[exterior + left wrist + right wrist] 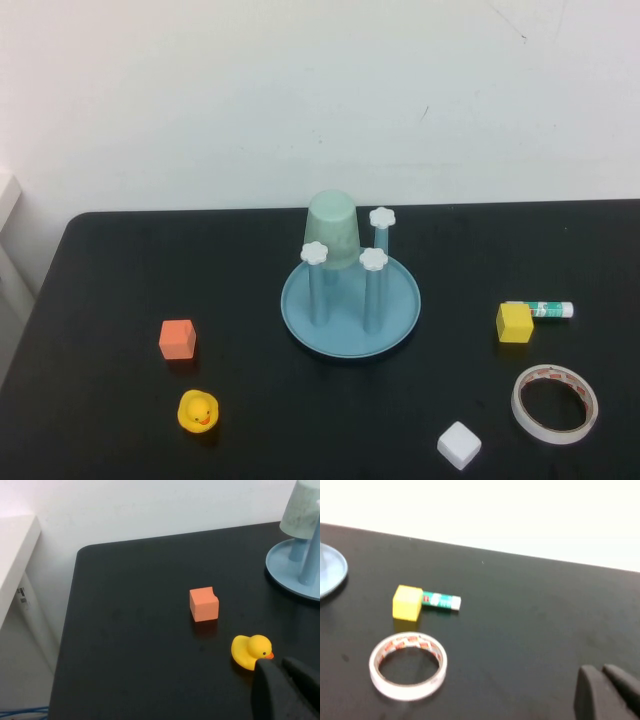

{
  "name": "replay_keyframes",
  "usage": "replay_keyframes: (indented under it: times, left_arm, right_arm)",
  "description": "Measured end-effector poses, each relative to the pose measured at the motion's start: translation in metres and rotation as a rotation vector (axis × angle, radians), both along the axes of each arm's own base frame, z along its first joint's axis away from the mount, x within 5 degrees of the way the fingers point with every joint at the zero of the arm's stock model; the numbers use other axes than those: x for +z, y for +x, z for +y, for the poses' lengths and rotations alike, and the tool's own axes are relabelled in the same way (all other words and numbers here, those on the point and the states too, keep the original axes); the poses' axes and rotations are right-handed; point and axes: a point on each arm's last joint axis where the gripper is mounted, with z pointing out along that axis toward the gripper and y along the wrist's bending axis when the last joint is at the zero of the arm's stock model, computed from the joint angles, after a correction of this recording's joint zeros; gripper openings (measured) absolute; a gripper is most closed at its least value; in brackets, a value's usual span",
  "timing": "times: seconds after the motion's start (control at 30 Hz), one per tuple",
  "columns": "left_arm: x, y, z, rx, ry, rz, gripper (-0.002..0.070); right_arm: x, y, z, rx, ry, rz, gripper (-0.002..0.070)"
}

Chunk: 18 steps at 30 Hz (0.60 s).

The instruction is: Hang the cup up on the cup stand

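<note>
High view looks down on the whole black table (120,400). Left wrist view, low behind the left gripper (287,690), shares the light-blue round dish-like cup stand (290,575). Right wrist view sits low behind the right gripper (610,692).

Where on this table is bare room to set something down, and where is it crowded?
Bare: the far-left corner behind the orange cube, the far-right corner behind the glue stick, and the front middle between duck and white cube. Crowded: the right side, with yellow cube and tape roll, and the cup stand carrying the cup. Both claws, left and right, are shut, at the near edge.
</note>
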Motion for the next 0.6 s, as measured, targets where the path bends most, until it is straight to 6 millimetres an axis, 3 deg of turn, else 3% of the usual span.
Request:
replay_keyframes:
  times: [0.6]
  left_arm:
    - [0.0000, 0.0000, 0.0000, 0.000, 0.000, 0.000, -0.0001]
  right_arm:
    - [-0.0012, -0.0012, -0.0008, -0.039, 0.084, 0.027, 0.0000]
